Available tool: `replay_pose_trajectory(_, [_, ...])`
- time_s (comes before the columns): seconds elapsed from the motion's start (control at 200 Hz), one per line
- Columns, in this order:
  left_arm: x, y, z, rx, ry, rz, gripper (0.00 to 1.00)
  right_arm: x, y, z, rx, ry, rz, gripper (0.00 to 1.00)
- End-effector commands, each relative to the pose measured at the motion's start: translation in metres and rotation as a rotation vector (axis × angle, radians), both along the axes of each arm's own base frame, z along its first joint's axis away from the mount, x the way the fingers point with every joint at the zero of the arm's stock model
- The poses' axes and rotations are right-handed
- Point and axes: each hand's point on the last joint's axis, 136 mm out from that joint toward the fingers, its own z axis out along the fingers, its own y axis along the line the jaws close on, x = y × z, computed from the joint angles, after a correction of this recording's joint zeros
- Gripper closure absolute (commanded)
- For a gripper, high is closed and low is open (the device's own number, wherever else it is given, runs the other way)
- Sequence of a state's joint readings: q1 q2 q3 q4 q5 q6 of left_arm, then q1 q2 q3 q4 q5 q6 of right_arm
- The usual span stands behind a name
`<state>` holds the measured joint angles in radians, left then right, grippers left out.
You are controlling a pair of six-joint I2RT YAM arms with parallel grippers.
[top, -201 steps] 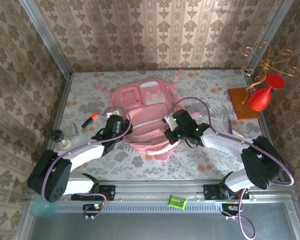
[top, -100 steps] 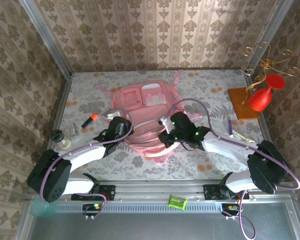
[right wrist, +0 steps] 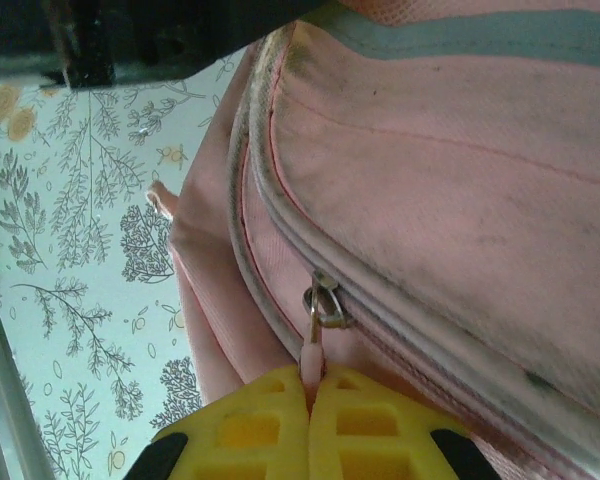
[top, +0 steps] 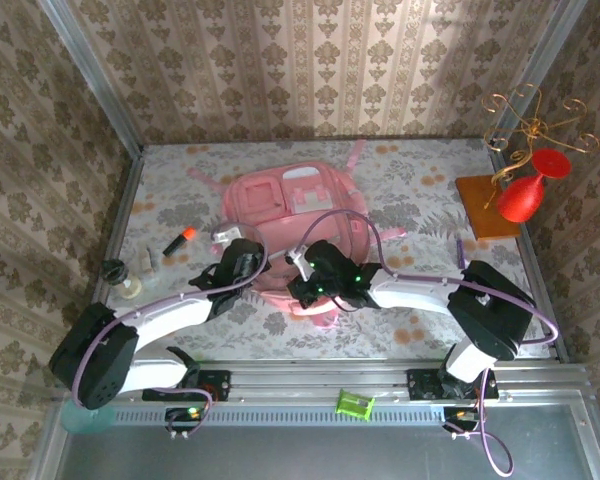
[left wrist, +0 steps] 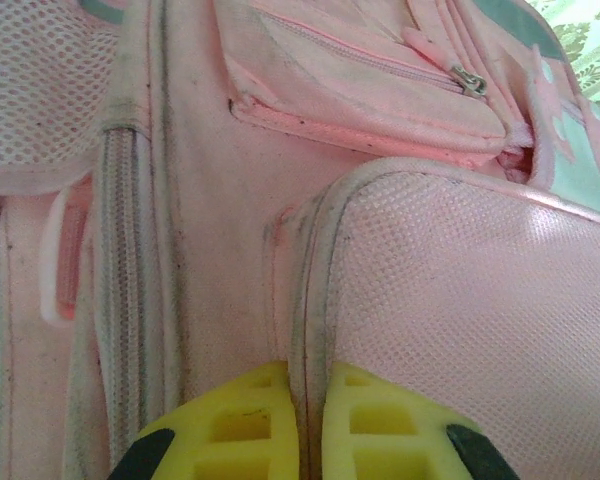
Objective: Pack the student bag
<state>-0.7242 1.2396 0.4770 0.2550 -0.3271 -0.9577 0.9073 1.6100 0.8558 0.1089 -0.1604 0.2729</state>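
The student bag (top: pixel 280 205), a big pink backpack with front pockets, lies flat in the middle of the table. My left gripper (top: pixel 250 265) is at its near-left side. In the left wrist view it (left wrist: pixel 310 400) is shut on a piped seam (left wrist: pixel 310 300) beside a mesh pocket (left wrist: pixel 460 300). My right gripper (top: pixel 300 288) is at the bag's near edge. In the right wrist view it (right wrist: pixel 313 385) is shut on the pink zip pull (right wrist: pixel 312 355), which hangs from a metal slider (right wrist: pixel 325 305) on the pale zip line of the bag (right wrist: pixel 430 180).
An orange marker (top: pixel 180 240) and small bottles (top: pixel 130 285) lie left of the bag. A purple pen (top: pixel 460 252) lies to the right. A red vase (top: pixel 525 195) and gold wire stand (top: pixel 535 120) sit on a wooden base (top: pixel 480 210) at the back right. A green object (top: pixel 355 404) rests on the front rail.
My right gripper has moved left and nearer along the bag's near edge, still holding the zip pull. The left gripper has shifted slightly nearer with the seam, and the bag has shifted a little.
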Motion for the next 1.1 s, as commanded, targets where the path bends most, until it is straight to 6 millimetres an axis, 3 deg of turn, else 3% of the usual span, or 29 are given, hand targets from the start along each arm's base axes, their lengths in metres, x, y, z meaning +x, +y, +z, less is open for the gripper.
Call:
replay_pose_trajectory(0.0, [-0.010,-0.017,0.019,-0.116,-0.041,-0.011,1.00,0.021,0.002,0.028,0.065,-0.076,-0.026,1.00])
replay_pose_trajectory(0.16, [-0.029,-0.046,0.024,-0.107,-0.047,-0.157,1.00,0.034,-0.047,0.019,-0.003,-0.059,-0.062,1.00])
replay_pose_trajectory(0.325, [-0.043,-0.058,0.024,-0.086,-0.032,-0.284,0.65,0.039,-0.090,0.017,-0.028,-0.053,-0.098,1.00])
replay_pose_trajectory(0.42, [-0.041,-0.046,0.027,-0.032,-0.026,-0.294,0.50,0.035,-0.099,0.011,-0.039,-0.036,-0.104,1.00])
replay_pose_trajectory(0.435, [-0.040,-0.044,0.027,-0.024,-0.022,-0.294,0.47,0.035,-0.100,0.020,-0.024,-0.053,-0.106,1.00])
replay_pose_trajectory(0.48, [-0.036,-0.037,0.029,0.005,-0.024,-0.296,0.41,0.033,-0.100,0.021,-0.021,-0.051,-0.106,1.00])
replay_pose_trajectory(0.595, [-0.021,-0.030,0.028,0.000,0.016,-0.310,0.40,0.029,-0.103,0.020,-0.012,-0.041,-0.117,1.00])
replay_pose_trajectory(0.77, [-0.002,-0.048,0.027,-0.018,0.043,-0.370,0.35,0.027,-0.104,0.018,-0.003,-0.033,-0.129,1.00])
replay_pose_trajectory(0.9, [0.017,-0.048,0.029,-0.029,0.058,-0.372,0.33,0.026,-0.105,0.015,-0.006,-0.030,-0.131,1.00])
replay_pose_trajectory(1.095, [0.025,-0.061,0.007,-0.050,0.123,-0.393,0.42,0.026,-0.104,0.015,-0.010,-0.027,-0.118,1.00])
